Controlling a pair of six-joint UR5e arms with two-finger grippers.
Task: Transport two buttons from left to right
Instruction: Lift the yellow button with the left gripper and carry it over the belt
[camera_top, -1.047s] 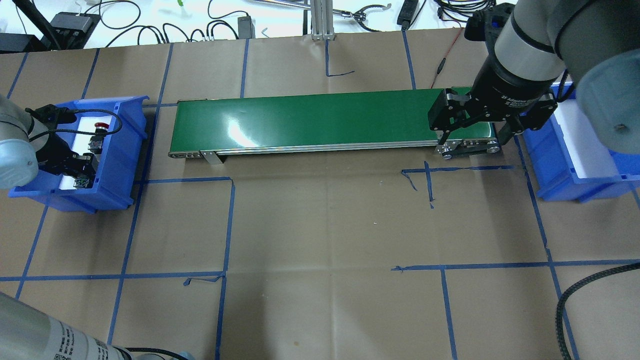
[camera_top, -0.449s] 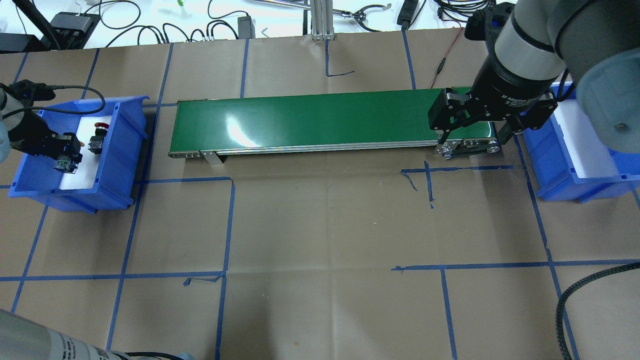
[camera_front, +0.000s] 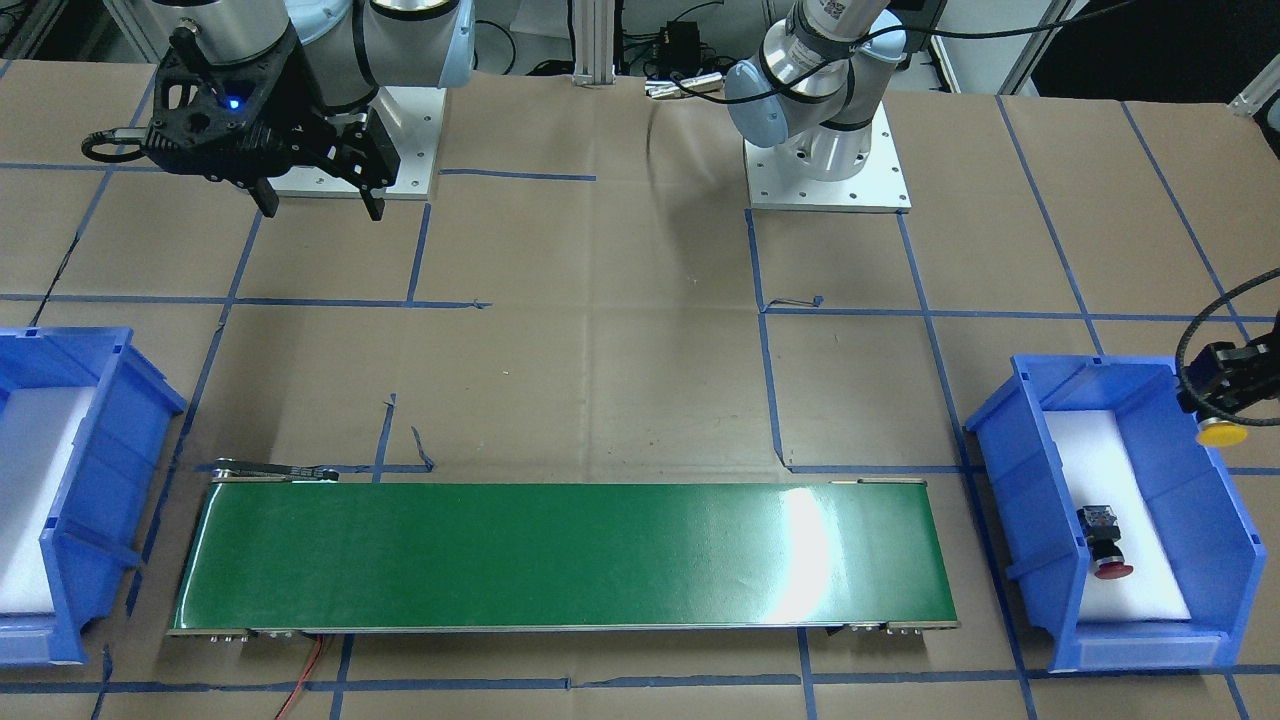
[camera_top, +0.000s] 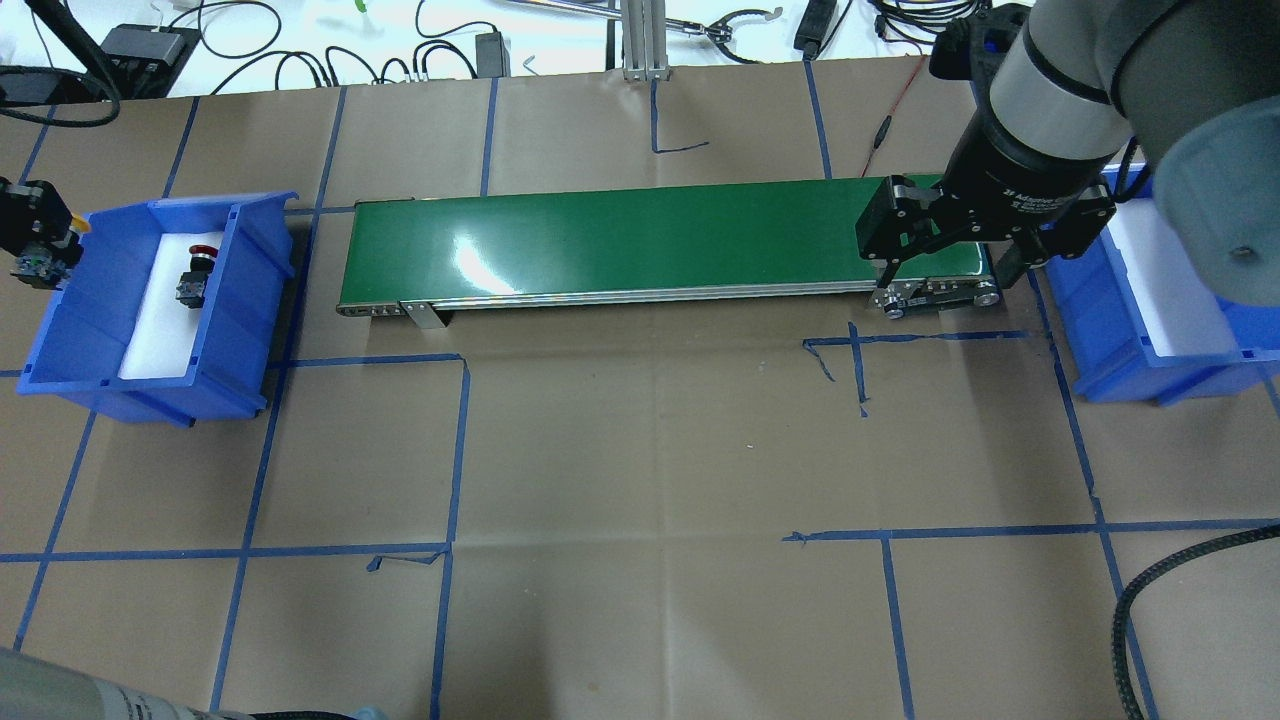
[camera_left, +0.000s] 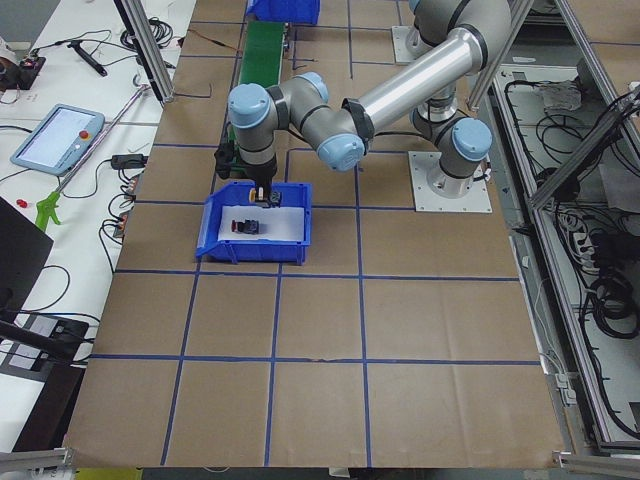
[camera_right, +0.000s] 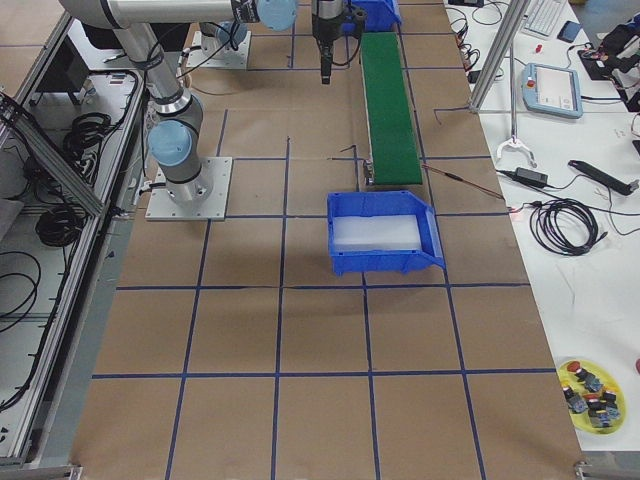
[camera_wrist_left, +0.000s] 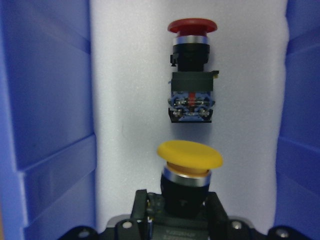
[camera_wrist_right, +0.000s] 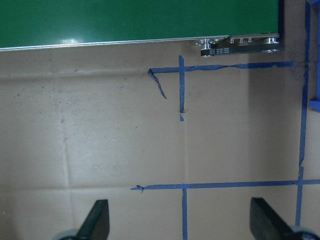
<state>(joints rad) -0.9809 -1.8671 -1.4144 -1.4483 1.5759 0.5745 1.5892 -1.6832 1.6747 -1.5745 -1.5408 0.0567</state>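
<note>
- Yellow button (camera_wrist_left: 190, 160): clamped by its black body in left gripper (camera_wrist_left: 182, 200), cap pointing away from the wrist camera, off the foam.
- Left gripper jaws: closed on that body, one finger (camera_wrist_left: 142, 202) on each side.
- Compared with 1.0 s ago: then low inside the left bin (camera_top: 255, 300) at its near end; 0.4 s ago over the bin's left wall; now lifted, seen in the overhead view at the far left edge of frame (camera_top: 32, 240), past that wall.
- Front-facing view: same gripper (camera_front: 1225, 390) at the right edge of frame, yellow cap (camera_front: 1221, 434) showing over the bin's outer wall (camera_front: 1225, 520).
- Red button (camera_top: 192, 272): lying on its side on the white foam liner (camera_top: 160, 340), toward the bin's far end, cap pointing away from the robot; same spot as in both earlier frames.
- Wrist view: red button (camera_wrist_left: 191, 70) at upper centre, just beyond the yellow cap, not touching it.
- Right gripper (camera_top: 945, 272): jaws spread wide, nothing between them, above the brown paper near the right end of the conveyor belt (camera_top: 650, 240); no change from earlier frames.
- Right wrist view: both fingertips at the bottom corners, well apart, brown paper (camera_wrist_right: 125, 140) and the belt's edge below.
- Right bin (camera_top: 1110, 330): lower right of that gripper, white liner only.
</note>
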